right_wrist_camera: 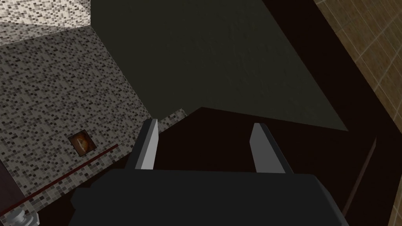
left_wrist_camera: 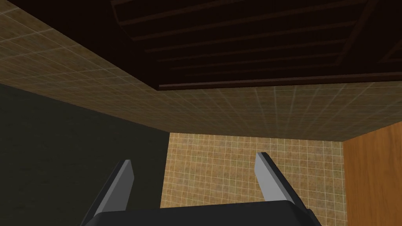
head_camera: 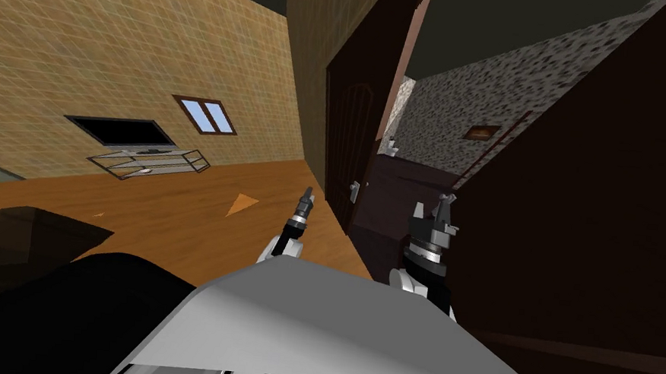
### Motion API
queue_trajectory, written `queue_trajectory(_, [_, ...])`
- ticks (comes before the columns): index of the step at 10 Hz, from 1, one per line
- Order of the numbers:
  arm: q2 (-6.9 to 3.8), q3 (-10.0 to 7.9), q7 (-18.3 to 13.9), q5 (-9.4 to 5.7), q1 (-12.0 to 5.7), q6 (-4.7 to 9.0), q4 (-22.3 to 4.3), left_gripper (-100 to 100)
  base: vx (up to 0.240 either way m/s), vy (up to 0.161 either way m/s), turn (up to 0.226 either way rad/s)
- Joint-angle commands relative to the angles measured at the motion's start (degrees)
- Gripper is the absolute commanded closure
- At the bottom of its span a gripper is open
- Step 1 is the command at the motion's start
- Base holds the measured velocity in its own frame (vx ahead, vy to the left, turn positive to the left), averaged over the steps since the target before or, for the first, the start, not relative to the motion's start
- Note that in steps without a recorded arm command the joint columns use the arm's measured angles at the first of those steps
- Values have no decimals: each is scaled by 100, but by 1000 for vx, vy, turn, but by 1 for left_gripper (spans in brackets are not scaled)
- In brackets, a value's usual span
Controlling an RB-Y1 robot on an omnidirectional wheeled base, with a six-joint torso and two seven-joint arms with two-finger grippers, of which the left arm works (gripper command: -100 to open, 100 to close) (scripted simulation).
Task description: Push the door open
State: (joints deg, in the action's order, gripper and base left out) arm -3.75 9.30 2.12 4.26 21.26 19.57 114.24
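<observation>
A dark brown panelled door (head_camera: pixel 348 133) with a small light handle (head_camera: pixel 354 190) stands ajar straight ahead. Past its edge, the gap shows a speckled-tile room (head_camera: pixel 478 95). My left gripper (head_camera: pixel 306 197) is raised in front of the door, just left of the handle and apart from it. Its fingers are open in the left wrist view (left_wrist_camera: pixel 194 164), with a tan tiled wall (left_wrist_camera: pixel 255 39) beyond them. My right gripper (head_camera: pixel 435 206) is in the gap, open (right_wrist_camera: pixel 204 129), with a dark brown surface (right_wrist_camera: pixel 243 133) just past its fingertips.
A broad dark brown plane (head_camera: pixel 610 223) walls off the right side. A wooden floor (head_camera: pixel 184 212) stretches left to a television (head_camera: pixel 123 130) on a glass stand (head_camera: pixel 150 162), below a small window (head_camera: pixel 205 115). A dark bulky shape (head_camera: pixel 20 242) lies at my lower left.
</observation>
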Motion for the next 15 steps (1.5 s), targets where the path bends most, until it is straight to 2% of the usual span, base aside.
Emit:
queue_trajectory(1, [-41,185,-60,-9,-114,-28,-233,-100,133,77,-186])
queue_trajectory(3, [-76,306,-114,-23,-225,-48,-433,-100,116,95,-129])
queue_trajectory(4, [-111,427,-168,-38,-337,-68,-634,-100,122,85,-216])
queue_trajectory(9, [-184,738,-306,-76,-623,-121,-1148,-100,86,92,-125])
queue_trajectory(13, [-265,1167,-497,-129,-1016,-193,-1858,-100,122,122,-194])
queue_trajectory(15, [-283,1281,-548,-143,-1122,-212,-2048,-100,101,138,-138])
